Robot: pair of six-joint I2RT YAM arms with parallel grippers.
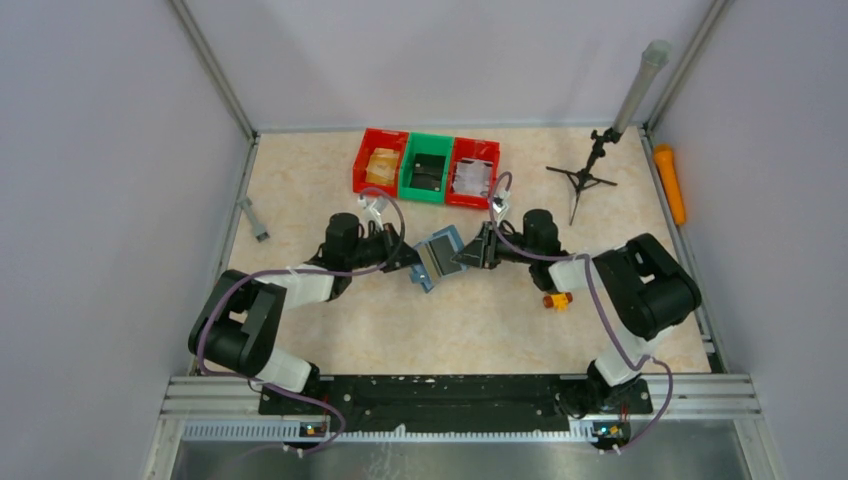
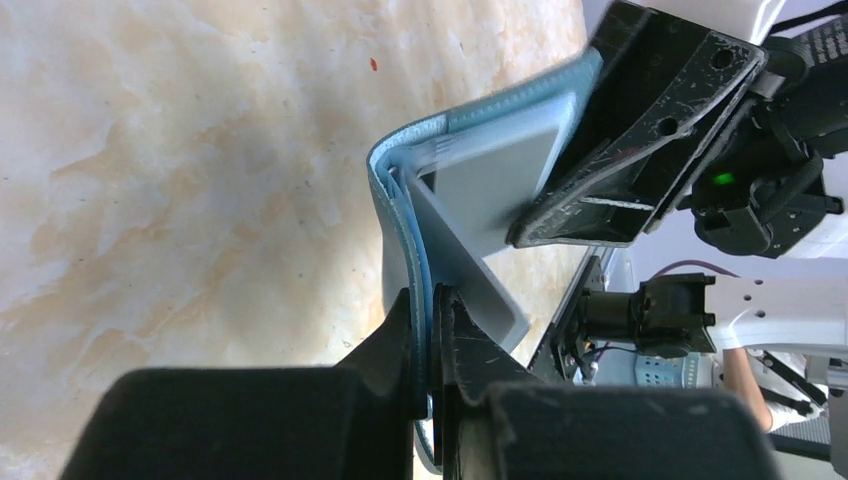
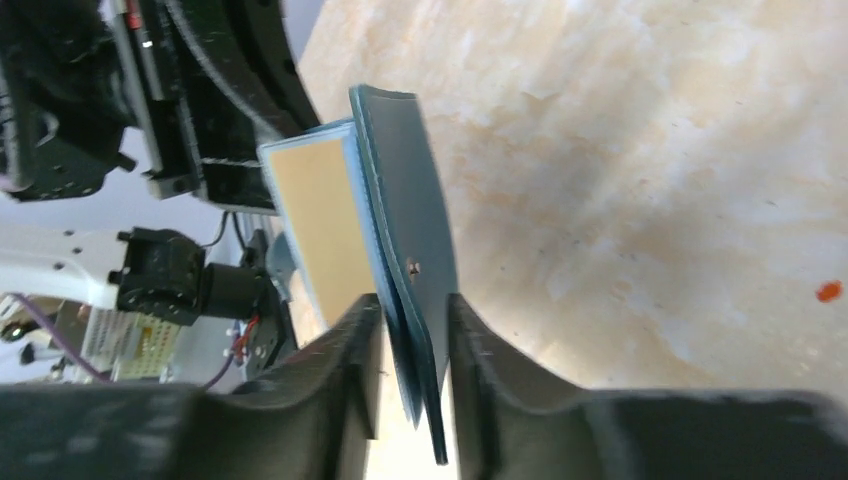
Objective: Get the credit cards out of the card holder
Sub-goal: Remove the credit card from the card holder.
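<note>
**A:** Step in hand?

**B:** Holder is open, cards not out yet. Left tool (image 2: 430, 312) is pinched narrow on one flap of the card holder (image 2: 400, 200). That's mid-frame in the top view, and it looks to be held off the table.

**A:** Cards?

**B:** Credit cards (image 2: 470, 285) are inside the fold. One grey slab pokes out past the flap edge. To its right, the right tool (image 3: 412, 312) straddles the other flap, fingers close on either side. Can't tell whether it pinches or stands just off it.

**A:** Next move?

**B:** My guess: the right tool frees that flap and re-aims at the exposed card edge. Thin target, so it needs a square approach and a narrow gap. The left tool has to hold the holder steady.

**A:** Surface, room?

**B:** Table (image 1: 480, 325) is beige and marbled. At upper centre, red bins (image 1: 380, 163) flank a green bin (image 1: 427, 170). A toy block (image 1: 557, 299) lies right of the tools, and a tripod (image 1: 585, 178) stands upper right. Pale walls (image 1: 100, 200), with aluminium rails (image 1: 210, 65) at the corners.
</note>
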